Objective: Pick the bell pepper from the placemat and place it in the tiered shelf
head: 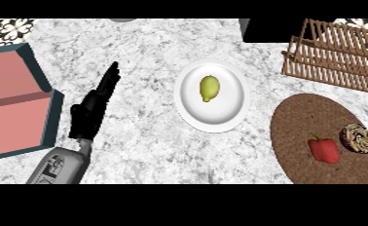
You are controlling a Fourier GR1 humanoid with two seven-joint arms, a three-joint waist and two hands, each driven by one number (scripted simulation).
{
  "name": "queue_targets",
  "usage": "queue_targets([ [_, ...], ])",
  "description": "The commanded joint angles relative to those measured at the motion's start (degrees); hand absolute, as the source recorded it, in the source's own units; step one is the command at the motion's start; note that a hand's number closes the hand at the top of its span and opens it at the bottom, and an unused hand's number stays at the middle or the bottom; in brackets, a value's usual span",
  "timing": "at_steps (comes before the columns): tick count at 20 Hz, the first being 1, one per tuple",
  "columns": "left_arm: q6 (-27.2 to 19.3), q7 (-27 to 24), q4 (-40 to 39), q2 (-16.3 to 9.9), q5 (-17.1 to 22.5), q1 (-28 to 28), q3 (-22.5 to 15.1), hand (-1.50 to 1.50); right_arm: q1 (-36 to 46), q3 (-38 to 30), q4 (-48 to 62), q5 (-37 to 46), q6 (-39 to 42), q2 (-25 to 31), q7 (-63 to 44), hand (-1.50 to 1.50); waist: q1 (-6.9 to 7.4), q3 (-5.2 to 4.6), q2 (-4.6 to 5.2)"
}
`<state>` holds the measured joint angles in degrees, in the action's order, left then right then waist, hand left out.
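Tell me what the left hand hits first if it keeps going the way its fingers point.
Nothing, it seems: the left hand points up and slightly right over bare counter, passing left of the plate. Height is unclear.

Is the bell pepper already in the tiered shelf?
No, the red bell pepper lies on the brown placemat at lower right, apart from the wooden tiered shelf at upper right.

The marbled grey worktop carries a white plate at centre, a brown placemat at four o'clock, a wooden tiered shelf at two, and a teal-rimmed pink box at nine.
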<state>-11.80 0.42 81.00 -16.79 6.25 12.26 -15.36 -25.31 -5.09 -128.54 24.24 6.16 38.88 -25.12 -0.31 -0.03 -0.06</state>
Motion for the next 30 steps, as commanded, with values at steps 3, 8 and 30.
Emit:
queue_targets([
  [3, 2.2, 0.3, 0.0, 2.2, -2.4, -0.7, 1.9, 0.00, 1.8, -1.1, -0.1, 5.3, 3.9, -6.3, 0.1, -1.50, 0.03, 0.03, 0.00],
  [8, 0.5, -0.3, 1.0, 5.1, -6.6, -2.0, 0.9, 0.00, 4.6, 0.2, 0.3, 8.2, 7.1, -9.6, -1.5, -1.50, 0.12, 0.02, 0.03],
  [30, 8.1, 2.3, 3.6, 7.3, -9.4, -2.4, 9.1, 0.00, 9.1, 1.6, 11.2, 24.9, 9.9, -22.0, 4.0, -1.50, 0.18, 0.03, 0.02],
])
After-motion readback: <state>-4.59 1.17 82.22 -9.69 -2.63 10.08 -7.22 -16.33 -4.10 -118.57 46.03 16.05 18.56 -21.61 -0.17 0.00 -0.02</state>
